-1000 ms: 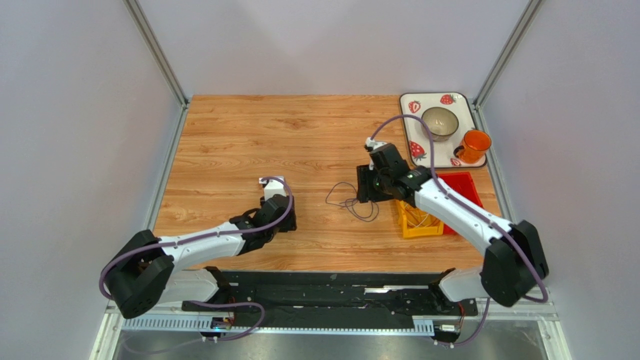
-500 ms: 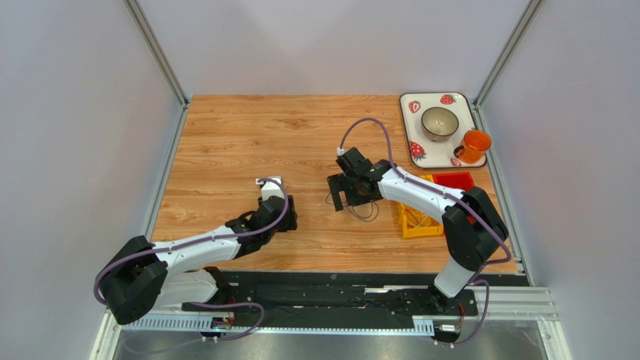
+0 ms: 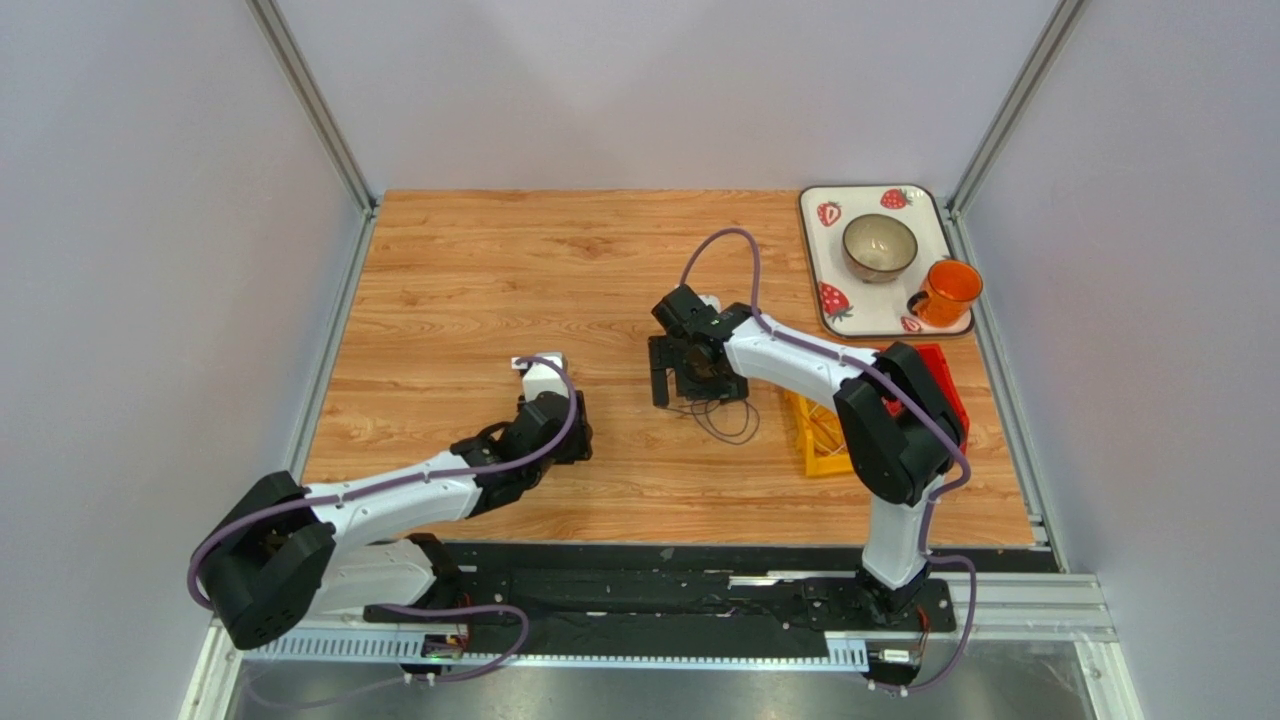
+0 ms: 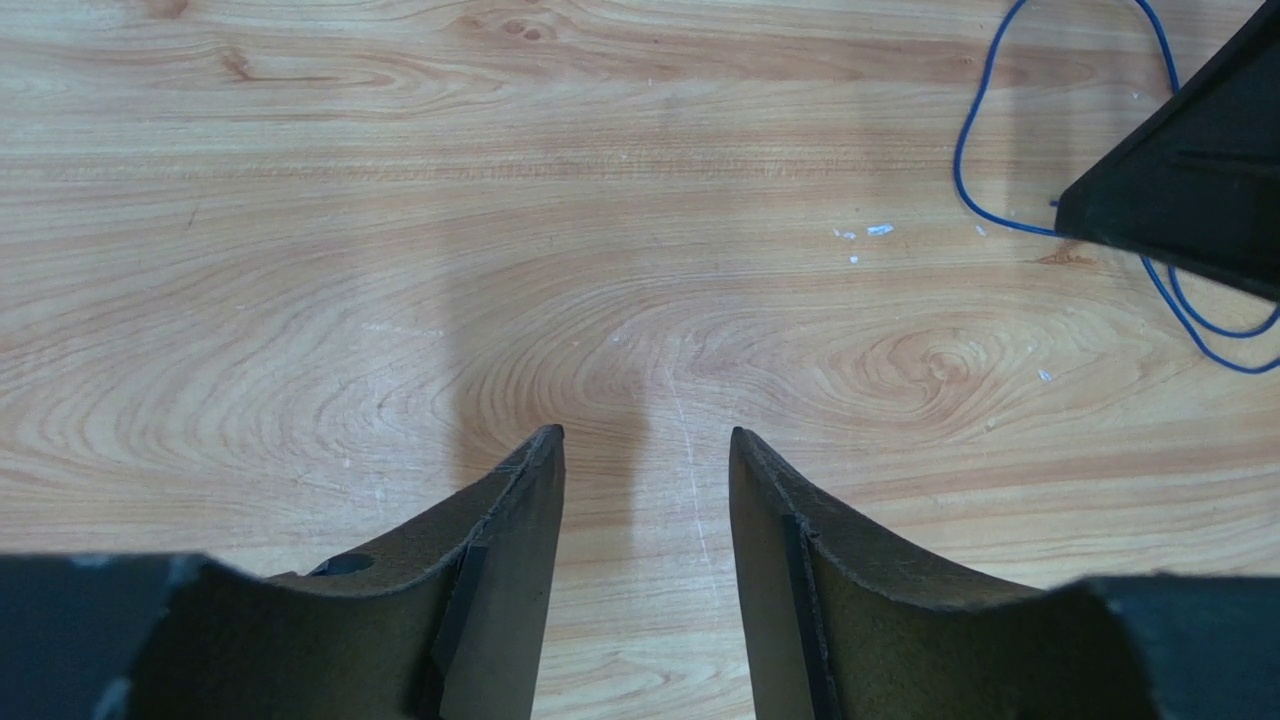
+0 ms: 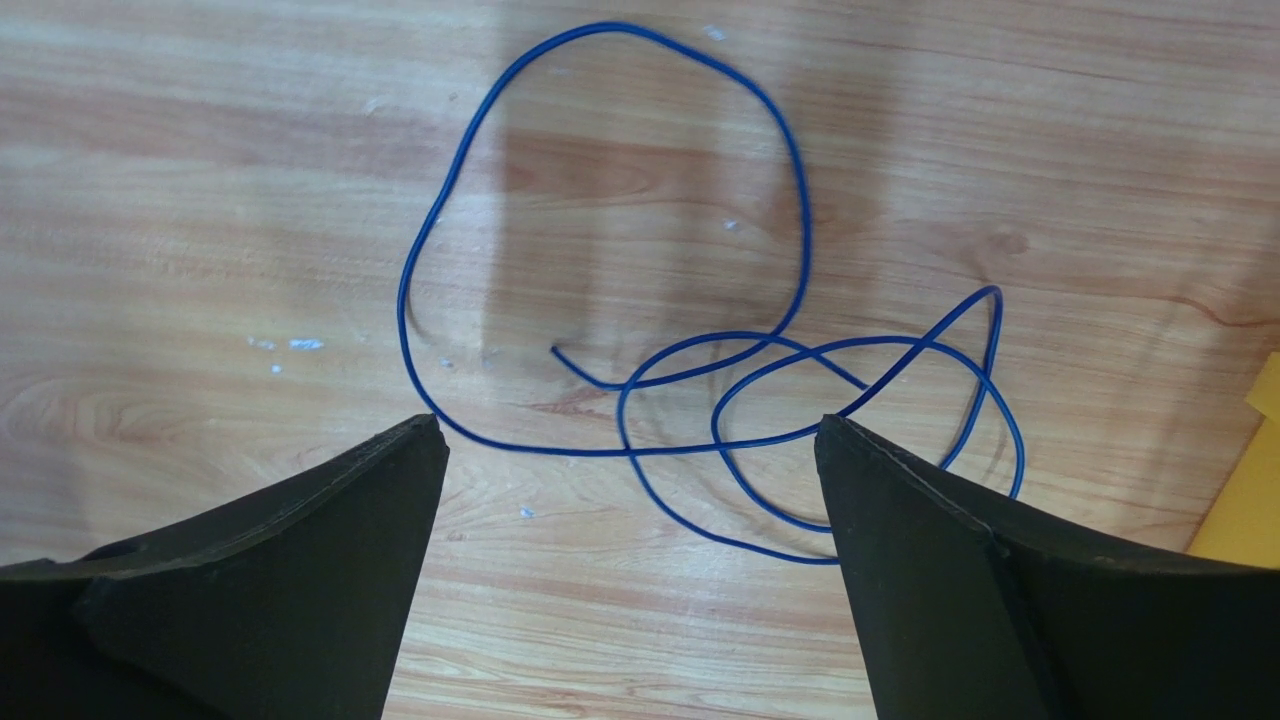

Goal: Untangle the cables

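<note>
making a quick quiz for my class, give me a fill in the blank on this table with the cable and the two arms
1. The thin looped cable lying on the wooden table is ____ in colour.
2. The right gripper hangs over that cable with its jaws ____.
3. The white strawberry-patterned tray holds a metal bowl and an ____ plastic cup.
Missing words: blue; open; orange.
</note>
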Controlling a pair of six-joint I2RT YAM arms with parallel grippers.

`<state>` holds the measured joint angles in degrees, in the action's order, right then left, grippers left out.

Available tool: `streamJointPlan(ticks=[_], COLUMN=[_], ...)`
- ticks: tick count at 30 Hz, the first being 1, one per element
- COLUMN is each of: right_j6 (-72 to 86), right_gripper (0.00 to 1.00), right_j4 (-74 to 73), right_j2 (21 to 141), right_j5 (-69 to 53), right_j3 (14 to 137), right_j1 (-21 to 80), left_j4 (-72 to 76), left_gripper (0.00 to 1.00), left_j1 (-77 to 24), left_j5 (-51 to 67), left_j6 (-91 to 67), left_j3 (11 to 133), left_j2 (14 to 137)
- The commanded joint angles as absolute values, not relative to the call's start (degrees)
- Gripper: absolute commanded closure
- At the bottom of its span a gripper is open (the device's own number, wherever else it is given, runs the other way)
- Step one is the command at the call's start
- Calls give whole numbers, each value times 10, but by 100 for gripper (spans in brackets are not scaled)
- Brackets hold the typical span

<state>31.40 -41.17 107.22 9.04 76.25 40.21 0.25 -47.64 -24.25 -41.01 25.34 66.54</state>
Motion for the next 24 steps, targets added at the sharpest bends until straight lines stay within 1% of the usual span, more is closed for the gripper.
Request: streamJointPlan(ticks=[1,9,12,13,15,16,18,19,21,22,24], right_j6=[369,397,402,401,398,397,395,396,397,396,392], right_gripper=[0,2,7,12,16,22,29,36,44,54,65], right_j4=[-429,-425,-423,-423,-428,-435,-437,-437,-434,-432,-429], right_j2=[1071,1085,1099,1101,1115,1120,1126,1128,1128,1127,1127], right_j5=[119,120,127,130,138,140,143,142,138,137,132], right_j3=[779,763,767,771,780,786,787,785,777,775,771], right_j1=[388,387,386,387,387,387,387,387,387,388,388], left_j4=[18,20,20,20,20,20,20,20,20,21,20], left_gripper=[47,50,51,51,51,51,52,53,53,53,53], left_j1=[-476,-476,-477,-476,-476,-476,-476,-476,-476,-477,-477], left_j5=[-242,-240,-239,-239,-239,-239,-240,-240,-240,-240,-240], left_j6=[-410,-409,-409,-409,-409,-408,-409,-407,-408,-408,-408], left_j3=[264,265,265,265,265,265,265,266,266,266,267], left_j2=[659,663,663,664,663,664,664,664,664,665,666])
